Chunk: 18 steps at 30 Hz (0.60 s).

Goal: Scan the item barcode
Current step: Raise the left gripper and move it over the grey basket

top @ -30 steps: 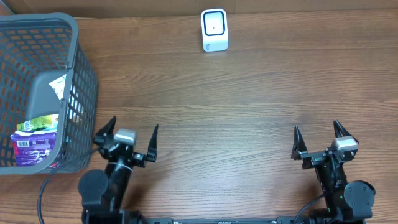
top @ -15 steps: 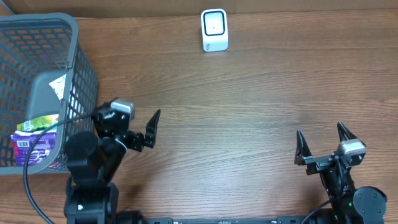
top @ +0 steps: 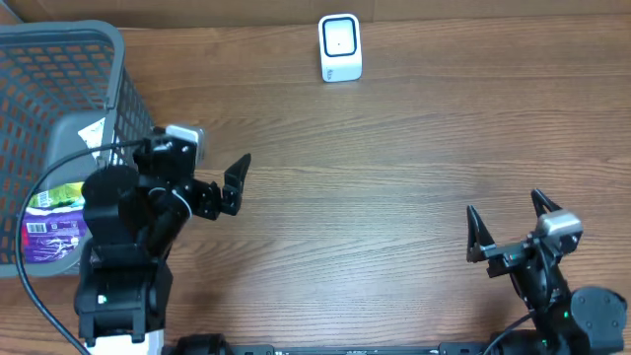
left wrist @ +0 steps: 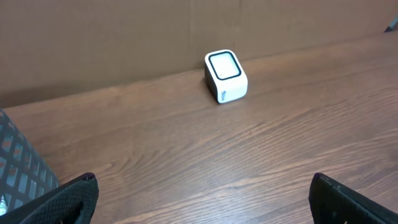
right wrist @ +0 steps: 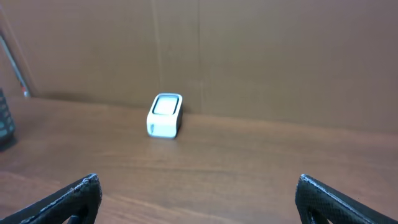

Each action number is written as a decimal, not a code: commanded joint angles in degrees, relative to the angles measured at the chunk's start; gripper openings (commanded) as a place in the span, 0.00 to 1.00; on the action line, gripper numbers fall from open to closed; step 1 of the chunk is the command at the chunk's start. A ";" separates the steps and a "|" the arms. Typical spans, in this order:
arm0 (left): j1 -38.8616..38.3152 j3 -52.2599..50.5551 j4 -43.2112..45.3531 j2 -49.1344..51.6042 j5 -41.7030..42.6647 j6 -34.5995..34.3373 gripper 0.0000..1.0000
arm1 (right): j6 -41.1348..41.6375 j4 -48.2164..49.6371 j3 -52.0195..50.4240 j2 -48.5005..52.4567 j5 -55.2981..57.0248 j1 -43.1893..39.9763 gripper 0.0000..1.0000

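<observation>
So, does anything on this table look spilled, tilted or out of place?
Nothing stands out. The white scanner stands upright, the packets lie inside the grey basket, and nothing looks spilled or damaged.

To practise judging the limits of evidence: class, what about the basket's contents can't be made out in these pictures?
- Any barcode on the purple packet: too small, overhead view.
- Basket: cut off by the left edge, overhead view; left arm covers its near corner.
- Wrist views: contents out of frame.

nothing readable here
the purple packet (top: 49, 235) in the basket (top: 128, 94) has a white label patch, but it's way too small to read, and the white scanner (top: 340, 46) shows no legible marking.
</observation>
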 commanded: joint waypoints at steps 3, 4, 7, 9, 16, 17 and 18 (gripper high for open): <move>0.24 6.80 -3.78 3.58 1.03 0.31 1.00 | 0.17 -2.64 7.93 7.61 -2.25 0.04 1.00; 0.24 7.78 -4.74 4.35 1.03 0.31 1.00 | 0.17 -3.50 9.51 9.29 -2.45 0.07 1.00; 0.24 11.21 -8.26 6.91 1.03 0.31 1.00 | 0.17 -7.13 14.73 14.40 -2.45 0.07 1.00; 0.24 14.19 -11.41 9.05 1.05 0.31 1.00 | 0.17 -10.21 18.69 18.05 -2.45 0.07 1.00; 0.24 24.02 -21.86 15.80 7.45 0.26 0.99 | 0.15 -20.61 31.23 29.81 -3.04 0.07 1.00; 0.24 24.02 -21.77 15.98 7.50 0.24 1.00 | 0.15 -21.09 32.02 30.97 -3.02 0.07 1.00; 0.24 23.87 -21.90 16.17 7.32 0.26 0.99 | 0.15 -21.11 32.35 31.91 -3.02 0.07 1.00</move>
